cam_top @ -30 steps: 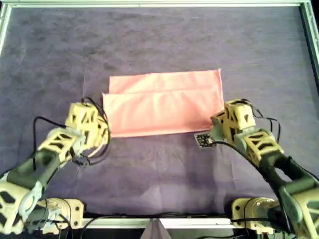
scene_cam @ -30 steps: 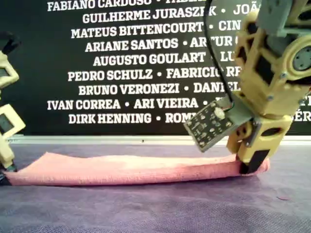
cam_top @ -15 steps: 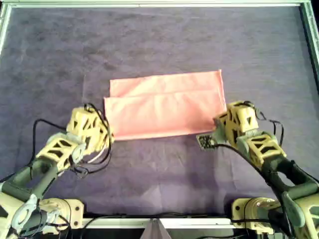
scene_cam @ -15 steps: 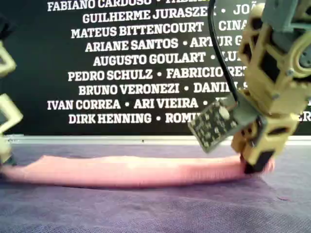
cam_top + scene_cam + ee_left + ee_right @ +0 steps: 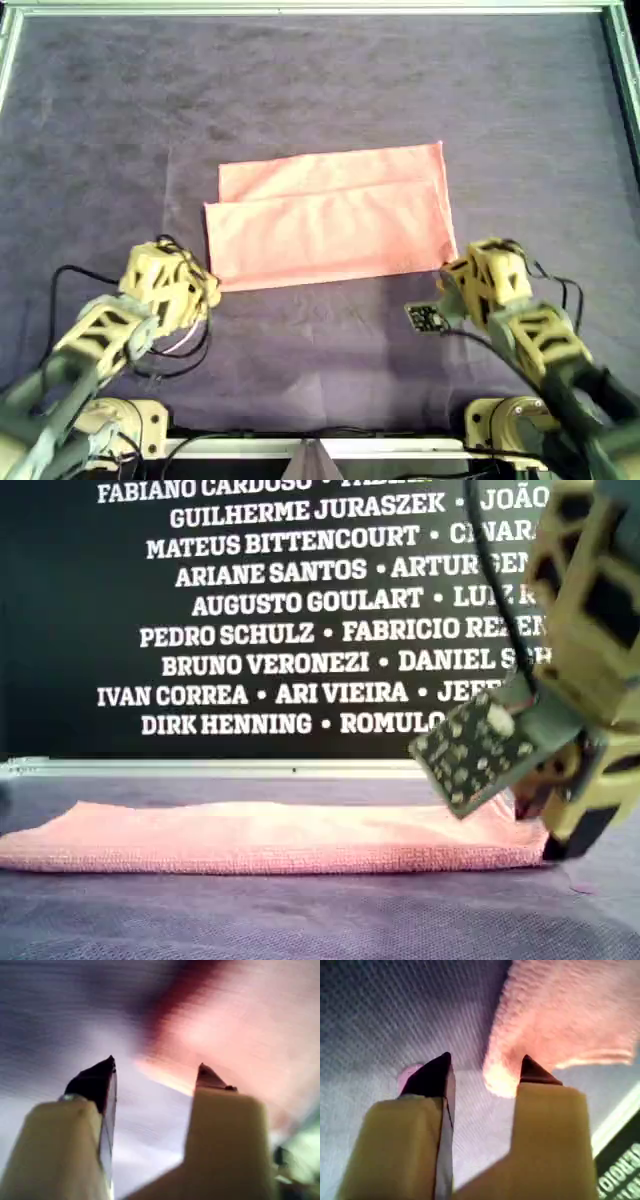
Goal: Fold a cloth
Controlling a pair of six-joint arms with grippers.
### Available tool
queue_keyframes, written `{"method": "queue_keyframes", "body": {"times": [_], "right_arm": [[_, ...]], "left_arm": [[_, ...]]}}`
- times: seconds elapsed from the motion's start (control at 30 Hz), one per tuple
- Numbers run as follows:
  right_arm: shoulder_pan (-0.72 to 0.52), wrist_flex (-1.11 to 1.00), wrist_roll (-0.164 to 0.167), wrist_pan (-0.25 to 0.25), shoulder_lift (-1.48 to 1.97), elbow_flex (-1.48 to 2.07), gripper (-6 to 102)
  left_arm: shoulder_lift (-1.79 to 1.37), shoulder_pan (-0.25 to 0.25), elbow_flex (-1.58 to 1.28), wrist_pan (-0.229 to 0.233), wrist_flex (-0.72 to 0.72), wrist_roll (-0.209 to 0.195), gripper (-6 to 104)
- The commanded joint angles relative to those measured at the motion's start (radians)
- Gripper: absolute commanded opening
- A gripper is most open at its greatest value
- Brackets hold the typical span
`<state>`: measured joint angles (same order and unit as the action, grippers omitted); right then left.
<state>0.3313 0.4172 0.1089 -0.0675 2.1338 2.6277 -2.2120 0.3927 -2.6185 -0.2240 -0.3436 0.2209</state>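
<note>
The salmon-pink cloth (image 5: 330,215) lies folded as a wide rectangle on the purple mat (image 5: 320,70), its upper layer stopping short of the far edge. In the exterior view the cloth (image 5: 270,835) is a low flat band. My left gripper (image 5: 200,283) stands open just off the cloth's near corner at the overhead view's left. In the left wrist view the gripper (image 5: 156,1072) holds nothing, with the blurred cloth (image 5: 235,1025) beyond it. My right gripper (image 5: 455,272) is open by the other near corner. It (image 5: 487,1067) is empty, its fingertips at the cloth (image 5: 560,1015) edge.
A metal frame (image 5: 300,8) borders the mat on the far side and both sides of the overhead view. A black banner with white names (image 5: 270,630) stands behind the mat. The right arm's circuit board (image 5: 490,755) hangs over the cloth's end in the exterior view.
Both grippers have drawn back from the cloth's near corners toward the overhead view's bottom. The cloth now lies flat. The left arm has gone out of the exterior view.
</note>
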Motion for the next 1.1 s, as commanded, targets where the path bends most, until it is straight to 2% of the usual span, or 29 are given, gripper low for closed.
{"method": "queue_keyframes", "body": {"times": [0.0, 0.27, 0.33, 0.5, 0.6, 0.83, 1.07], "right_arm": [[-0.009, 0.015, -0.003, -0.005, 0.187, 0.058, 54], [-0.011, 0.014, -0.003, -0.005, 0.561, 0.282, 54], [-0.011, -0.002, -0.003, -0.005, 0.635, 0.311, 54], [-0.009, -0.008, -0.003, 0.002, 0.724, 0.347, 56], [-0.012, -0.008, -0.003, -0.005, 0.719, 0.348, 56], [-0.011, -0.008, -0.002, -0.005, 0.664, 0.328, 56], [-0.012, -0.052, -0.003, 0.009, 0.296, 0.172, 57]], "left_arm": [[-0.222, 0.006, -0.025, 0.005, -0.002, 0.005, 58], [-0.658, -0.121, -0.241, 0.005, -0.002, 0.005, 58], [-0.747, -0.166, -0.285, 0.005, -0.002, 0.005, 58], [-0.884, -0.318, -0.325, 0.005, 0.0, 0.003, 59], [-0.884, -0.37, -0.336, 0.005, 0.0, 0.003, 59], [-0.881, -0.377, -0.337, 0.003, 0.0, 0.003, 58], [-0.881, -0.371, -0.374, 0.0, 0.0, 0.003, 58]]}}
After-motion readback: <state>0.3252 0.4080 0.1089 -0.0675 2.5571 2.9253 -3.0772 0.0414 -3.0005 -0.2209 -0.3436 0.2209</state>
